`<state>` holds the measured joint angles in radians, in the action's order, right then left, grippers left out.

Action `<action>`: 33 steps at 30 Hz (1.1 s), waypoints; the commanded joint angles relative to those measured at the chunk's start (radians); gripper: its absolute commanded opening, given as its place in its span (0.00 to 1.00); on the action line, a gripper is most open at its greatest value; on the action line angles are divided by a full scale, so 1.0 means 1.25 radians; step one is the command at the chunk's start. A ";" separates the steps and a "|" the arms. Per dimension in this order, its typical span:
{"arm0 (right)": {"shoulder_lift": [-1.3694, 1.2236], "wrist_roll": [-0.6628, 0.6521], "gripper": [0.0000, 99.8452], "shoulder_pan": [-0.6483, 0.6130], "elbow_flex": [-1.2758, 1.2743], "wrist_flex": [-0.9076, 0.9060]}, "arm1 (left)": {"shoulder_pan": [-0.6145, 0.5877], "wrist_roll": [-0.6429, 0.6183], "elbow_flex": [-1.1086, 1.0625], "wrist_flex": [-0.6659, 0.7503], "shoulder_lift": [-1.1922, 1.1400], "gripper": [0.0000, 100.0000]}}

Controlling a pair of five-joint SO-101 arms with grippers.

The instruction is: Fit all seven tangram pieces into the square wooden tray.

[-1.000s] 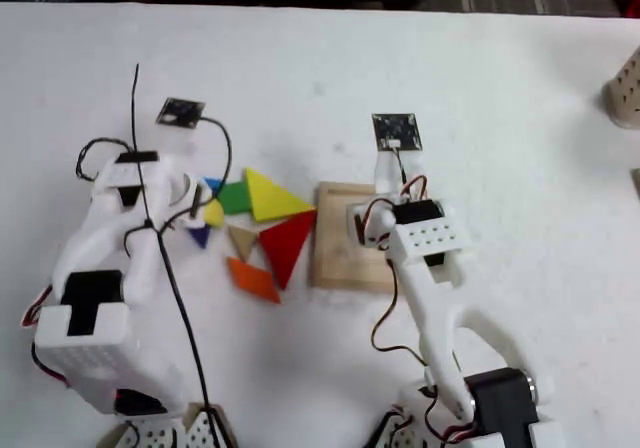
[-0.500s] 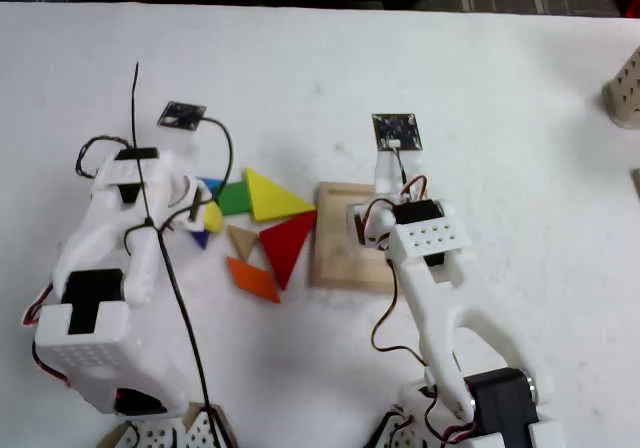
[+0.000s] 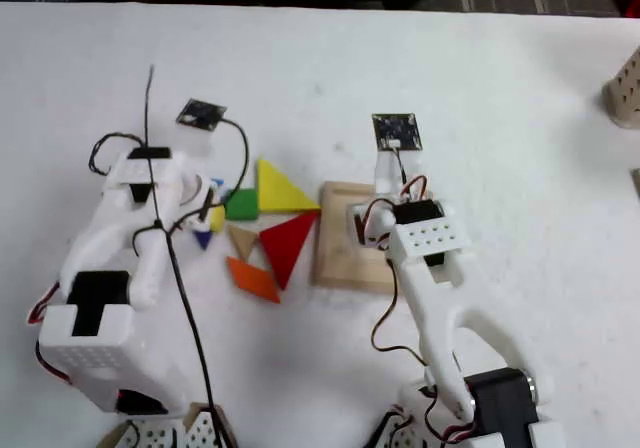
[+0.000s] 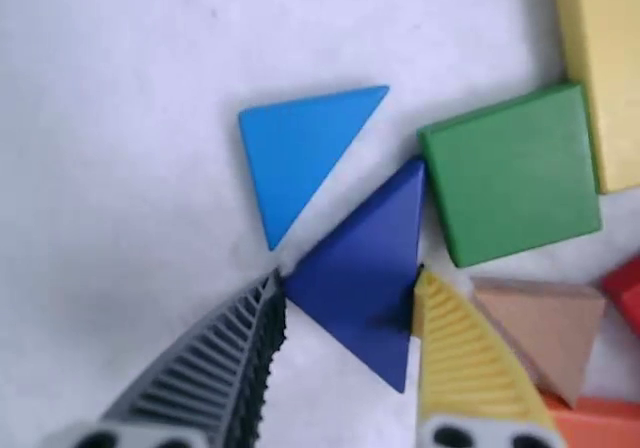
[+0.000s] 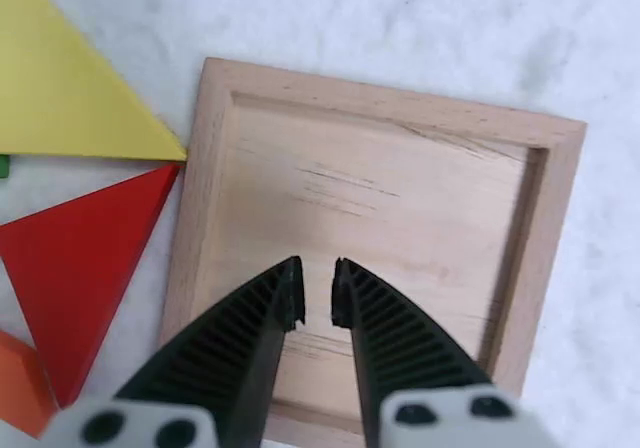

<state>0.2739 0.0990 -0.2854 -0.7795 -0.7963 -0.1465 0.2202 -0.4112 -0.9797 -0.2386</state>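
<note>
My left gripper is open, and a dark blue triangle lies flat on the table between its fingers, touching both tips. Beside it lie a light blue triangle, a green square and a tan triangle. In the high view the yellow triangle, red triangle and orange parallelogram lie just left of the square wooden tray. My right gripper hangs over the tray's bare floor, shut to a narrow slit with nothing in it.
The white table stretches wide behind and to the right of the tray. A beige perforated object stands at the right edge. Black cables run along the left arm.
The left arm has shifted to the right, and the yellow triangle and green square have slid right toward the tray. The right arm has kept still.
</note>
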 commanded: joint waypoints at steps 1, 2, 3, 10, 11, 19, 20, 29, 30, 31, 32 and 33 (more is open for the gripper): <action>0.052 0.007 0.05 0.004 0.005 -0.004 | 0.006 0.012 0.012 0.012 -0.001 0.13; 0.052 0.007 0.05 0.004 0.005 -0.004 | 0.006 0.012 0.012 0.011 0.001 0.13; 0.052 0.007 0.05 0.004 0.005 -0.004 | 0.006 0.012 0.012 0.010 0.003 0.13; 0.052 0.007 0.05 0.004 0.005 -0.004 | 0.006 0.011 0.015 0.006 0.007 0.13; 0.052 0.007 0.05 0.004 0.005 -0.004 | 0.006 0.011 0.017 0.004 0.007 0.12; 0.052 0.007 0.05 0.004 0.006 -0.004 | 0.008 0.005 0.029 -0.068 0.082 0.13; 0.052 0.007 0.05 0.004 0.006 -0.004 | 0.014 -0.010 0.028 -0.075 0.095 0.13; 0.057 0.002 0.05 0.012 0.006 -0.004 | 0.088 -0.043 -0.010 -0.114 0.190 0.13; 0.060 0.002 0.05 0.017 0.004 -0.004 | 0.098 -0.059 -0.010 -0.120 0.199 0.13; 0.060 0.001 0.05 0.030 0.004 -0.006 | 0.106 -0.079 -0.007 -0.125 0.208 0.13; 0.060 0.001 0.05 0.045 0.005 -0.006 | 0.116 -0.092 -0.006 -0.130 0.219 0.13; 0.060 0.001 0.05 0.062 0.005 -0.006 | 0.127 -0.106 -0.006 -0.130 0.230 0.13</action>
<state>0.2923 0.0990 -0.2593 -0.7795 -0.7963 -0.0437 0.1542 -0.4327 -1.1224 -0.0468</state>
